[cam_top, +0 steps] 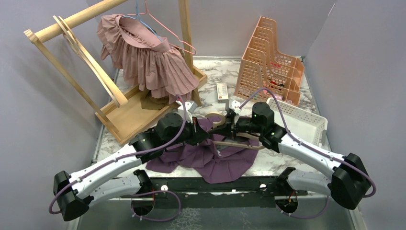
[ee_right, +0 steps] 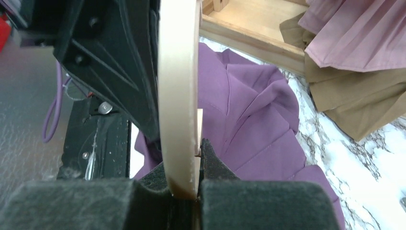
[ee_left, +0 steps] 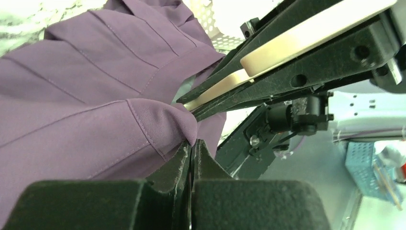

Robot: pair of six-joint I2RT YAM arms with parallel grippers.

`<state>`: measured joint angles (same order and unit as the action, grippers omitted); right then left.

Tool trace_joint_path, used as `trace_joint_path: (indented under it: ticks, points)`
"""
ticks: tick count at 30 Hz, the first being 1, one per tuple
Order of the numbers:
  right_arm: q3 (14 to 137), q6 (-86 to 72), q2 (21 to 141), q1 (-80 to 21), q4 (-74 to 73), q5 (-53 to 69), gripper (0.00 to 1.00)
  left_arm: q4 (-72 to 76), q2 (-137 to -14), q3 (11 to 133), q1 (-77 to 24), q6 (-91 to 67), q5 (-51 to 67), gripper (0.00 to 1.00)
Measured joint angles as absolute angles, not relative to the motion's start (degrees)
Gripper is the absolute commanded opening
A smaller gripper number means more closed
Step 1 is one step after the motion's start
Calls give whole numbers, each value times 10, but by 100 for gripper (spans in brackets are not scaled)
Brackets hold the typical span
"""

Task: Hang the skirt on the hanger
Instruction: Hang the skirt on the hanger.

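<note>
A purple pleated skirt (cam_top: 215, 160) lies crumpled on the marble table in front of the arm bases. My left gripper (cam_top: 203, 132) is over its upper edge, and in the left wrist view that gripper (ee_left: 192, 142) is shut on a folded edge of the skirt (ee_left: 95, 96). A pale wooden hanger (cam_top: 237, 143) lies across the skirt's top. The right gripper (cam_top: 229, 125) holds it, and in the right wrist view this gripper (ee_right: 196, 158) is shut on the hanger's curved arm (ee_right: 178, 72), with the skirt (ee_right: 253, 124) beneath. The hanger (ee_left: 287, 45) passes just above the pinched fold.
A wooden garment rack (cam_top: 129, 112) stands at the back left, carrying a dusty-pink pleated skirt (cam_top: 148, 62) and bare wooden hangers (cam_top: 91, 62). Brown cloth (cam_top: 153, 103) lies on its base. Orange file holders (cam_top: 273, 57) and a white basket (cam_top: 301, 122) stand at the right.
</note>
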<state>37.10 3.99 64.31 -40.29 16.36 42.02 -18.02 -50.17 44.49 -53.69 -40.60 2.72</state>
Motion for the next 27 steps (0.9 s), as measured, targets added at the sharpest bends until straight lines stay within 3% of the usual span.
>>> trace_joint_path:
  ticks: [4, 12, 18, 27]
  points:
    - [359, 25, 646, -403, 212, 420, 1, -144, -520, 437, -537, -342, 45, 48]
    - [335, 6, 649, -403, 279, 420, 1, -174, -431, 442, -537, -152, 23, 98]
    - [332, -2, 651, -403, 300, 422, 1, -204, -376, 473, -537, 36, 1, 97]
    - [335, 13, 645, -403, 284, 456, 1, -250, -452, 465, -537, 226, 8, 65]
